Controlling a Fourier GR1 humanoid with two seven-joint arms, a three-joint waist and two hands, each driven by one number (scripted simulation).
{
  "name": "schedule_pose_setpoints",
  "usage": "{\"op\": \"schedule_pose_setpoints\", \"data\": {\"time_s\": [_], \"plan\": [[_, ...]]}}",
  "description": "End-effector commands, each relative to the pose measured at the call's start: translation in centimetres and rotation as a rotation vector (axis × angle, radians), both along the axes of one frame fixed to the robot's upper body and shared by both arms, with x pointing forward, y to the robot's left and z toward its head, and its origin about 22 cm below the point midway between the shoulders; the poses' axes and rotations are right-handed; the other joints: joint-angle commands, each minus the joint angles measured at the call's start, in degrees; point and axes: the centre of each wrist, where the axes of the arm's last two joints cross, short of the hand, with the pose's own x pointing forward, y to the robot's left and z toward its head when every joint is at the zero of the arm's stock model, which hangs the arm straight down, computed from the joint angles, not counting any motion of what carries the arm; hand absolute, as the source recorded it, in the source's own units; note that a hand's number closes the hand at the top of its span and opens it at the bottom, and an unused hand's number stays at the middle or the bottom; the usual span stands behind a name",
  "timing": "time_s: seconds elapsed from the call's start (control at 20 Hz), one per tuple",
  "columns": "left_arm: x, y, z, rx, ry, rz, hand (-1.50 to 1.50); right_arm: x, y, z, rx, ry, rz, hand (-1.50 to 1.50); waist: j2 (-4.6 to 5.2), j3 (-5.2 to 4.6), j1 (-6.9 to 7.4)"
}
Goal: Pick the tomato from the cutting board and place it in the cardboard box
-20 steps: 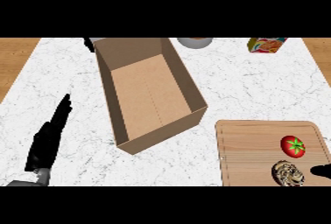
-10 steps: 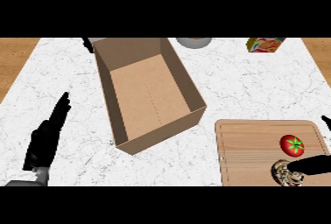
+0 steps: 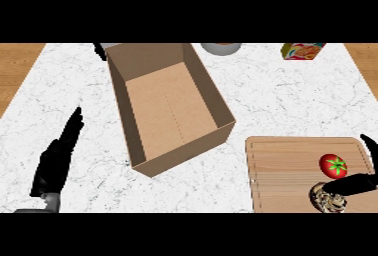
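A red tomato (image 3: pixel 334 165) with a green stem lies on the right part of the wooden cutting board (image 3: pixel 284 165), near the counter's front right. My right hand (image 3: pixel 353 184) comes in from the right edge, open. One finger (image 3: pixel 369 146) shows just behind and right of the tomato, another dark part just in front of it, neither touching. The open cardboard box (image 3: pixel 170 105) stands left of the board, with nothing inside. My left hand (image 3: pixel 57 157) rests open at the left, fingers straight.
A brown lumpy item (image 3: pixel 327 198) lies on the board in front of the tomato. At the counter's back stand a grey bowl (image 3: pixel 221 48) and a colourful packet (image 3: pixel 301 51). Wooden floor shows beyond both side edges of the white marble counter (image 3: pixel 295 95).
My right hand has come into view from the right edge and now brackets the tomato. The tomato, the box and my left hand have stayed put.
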Motion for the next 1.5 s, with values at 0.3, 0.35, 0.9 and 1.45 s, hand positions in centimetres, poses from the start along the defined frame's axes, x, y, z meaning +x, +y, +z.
{"op": "schedule_pose_setpoints", "data": {"time_s": [0.3,0.35,0.9,1.45], "plan": [[-0.6,-0.1,-0.9,-0.004,0.004,-0.001,0.00,1.3,0.8,-1.7,-0.008,0.013,-0.003,-1.50,0.02,0.01,0.03],[0.6,0.1,-0.7,0.014,-0.014,0.000,0.00,-0.8,0.6,-1.7,-0.012,0.011,0.001,-1.50,0.00,0.00,-0.21],[0.2,0.1,-0.2,-0.009,0.001,-0.008,0.00,0.6,-0.4,-4.7,-0.003,-0.003,-0.008,-1.50,0.02,0.01,-0.02],[0.0,0.7,-2.2,-0.001,-0.003,0.002,0.00,0.5,0.6,-6.0,0.020,0.053,0.000,-1.50,0.01,0.00,-0.09]]}}
